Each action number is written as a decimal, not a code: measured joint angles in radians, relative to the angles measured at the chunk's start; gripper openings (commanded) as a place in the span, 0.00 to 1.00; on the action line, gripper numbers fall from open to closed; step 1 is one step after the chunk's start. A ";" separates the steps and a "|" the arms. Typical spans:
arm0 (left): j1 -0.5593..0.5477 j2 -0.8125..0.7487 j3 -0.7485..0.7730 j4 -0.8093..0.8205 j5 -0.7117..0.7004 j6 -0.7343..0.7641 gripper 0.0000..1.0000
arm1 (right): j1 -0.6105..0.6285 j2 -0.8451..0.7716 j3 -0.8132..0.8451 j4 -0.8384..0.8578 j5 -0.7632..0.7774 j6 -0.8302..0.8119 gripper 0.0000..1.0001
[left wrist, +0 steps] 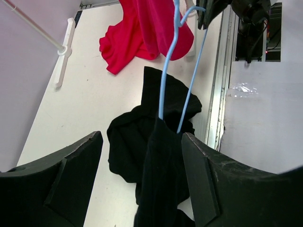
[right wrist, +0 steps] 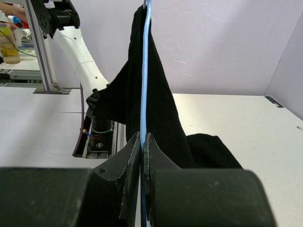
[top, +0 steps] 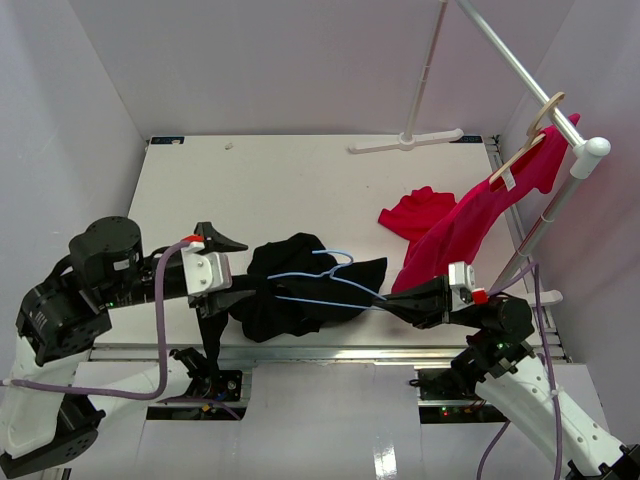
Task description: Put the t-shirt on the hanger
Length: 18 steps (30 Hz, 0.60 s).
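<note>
The left arm reached in high over the table from its left side, forearm level. The left gripper stood with its fingers spread wide. Black cloth hung between them, close against one finger, with bare table showing beside the other. The right arm reached in from the table's right side, and the right gripper was pinched tight on the thin wire of the hanger.

The t-shirt was bunched in a dark heap near the middle of the table's near edge, between the two grippers. Part of it was draped over the hanger's far end, and the rest slumped onto the table. The hanger's hook pointed toward the table's far edge.

At the table's right side a red shirt hung from a wooden hanger on a white rack rail, its lower part pooled on the table. The rack's white foot lay along the table's far edge.

The table was off-white, closed in by plain pale walls, with a metal rail along its near edge.
</note>
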 measured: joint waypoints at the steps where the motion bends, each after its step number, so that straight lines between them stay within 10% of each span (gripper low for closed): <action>1: -0.001 -0.006 0.000 -0.007 0.000 0.001 0.78 | 0.000 -0.004 0.000 -0.001 0.003 -0.001 0.08; 10: -0.006 0.026 -0.131 -0.053 -0.068 -0.001 0.69 | 0.000 -0.016 0.000 -0.021 0.015 -0.003 0.08; 14: -0.006 0.077 -0.150 -0.060 -0.087 0.011 0.07 | 0.000 -0.020 0.000 -0.025 0.015 -0.003 0.08; 18: -0.005 0.112 -0.144 -0.063 -0.068 0.043 0.01 | 0.000 -0.024 0.000 -0.041 0.014 -0.001 0.08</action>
